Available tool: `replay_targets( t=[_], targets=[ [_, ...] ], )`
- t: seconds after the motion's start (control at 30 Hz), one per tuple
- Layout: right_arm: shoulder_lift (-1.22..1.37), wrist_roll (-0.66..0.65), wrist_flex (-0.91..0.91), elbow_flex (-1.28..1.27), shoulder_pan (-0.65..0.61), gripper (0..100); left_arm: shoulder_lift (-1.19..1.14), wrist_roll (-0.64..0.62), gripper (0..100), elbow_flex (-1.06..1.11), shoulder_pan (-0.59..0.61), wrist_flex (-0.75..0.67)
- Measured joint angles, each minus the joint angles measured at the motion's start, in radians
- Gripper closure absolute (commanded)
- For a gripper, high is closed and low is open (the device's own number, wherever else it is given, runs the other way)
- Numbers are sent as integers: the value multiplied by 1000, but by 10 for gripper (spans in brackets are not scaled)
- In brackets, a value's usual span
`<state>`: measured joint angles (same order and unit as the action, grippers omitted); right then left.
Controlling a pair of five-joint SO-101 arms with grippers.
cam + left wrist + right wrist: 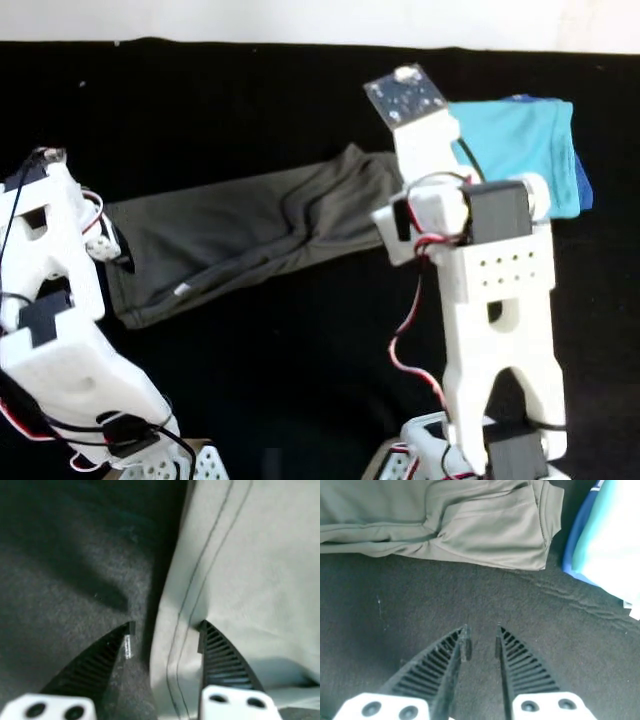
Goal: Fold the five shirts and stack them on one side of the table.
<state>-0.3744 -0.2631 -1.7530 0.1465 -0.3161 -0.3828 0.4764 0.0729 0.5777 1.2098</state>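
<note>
One grey shirt (250, 225) rumpled across the black bench (300, 380), small pale tag (181, 290) near its hem (print too small to read), left jaws parted astride its stitched edge, right jaws narrowly parted above bare bench, turquoise shirt (515, 140) folded atop blue shirt (584, 188) beyond.

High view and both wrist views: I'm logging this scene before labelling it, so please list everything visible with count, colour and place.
grey shirt: 1, grey-olive, folded into a long strip across the middle of the table
teal shirt: 1, teal, folded, on top at the far right
blue shirt: 1, blue, under the teal shirt, edge showing
table: 1, black cloth, under everything
left arm: 1, white, at the grey shirt's end away from the teal shirt
left gripper: 1, black fingers, open, one over the cloth, the other over the grey shirt
right arm: 1, white, near the teal shirt
right gripper: 1, black fingers, slightly open, empty, over bare cloth
</note>
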Motion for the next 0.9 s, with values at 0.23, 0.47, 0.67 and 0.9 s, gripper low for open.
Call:
replay_targets(
  t=[0.23,0.47,0.67,0.9],
  targets=[
    [-75,0,0,-2,0,911,-57,3,790,-38,-54,17],
    [-173,0,0,-5,12,911,-60,-40,790,-40,-213,86],
    [-187,0,0,-57,101,911,-61,-49,928,-40,-255,107],
    [-187,0,0,-120,203,939,-63,-15,991,-38,-210,110]
  ],
)
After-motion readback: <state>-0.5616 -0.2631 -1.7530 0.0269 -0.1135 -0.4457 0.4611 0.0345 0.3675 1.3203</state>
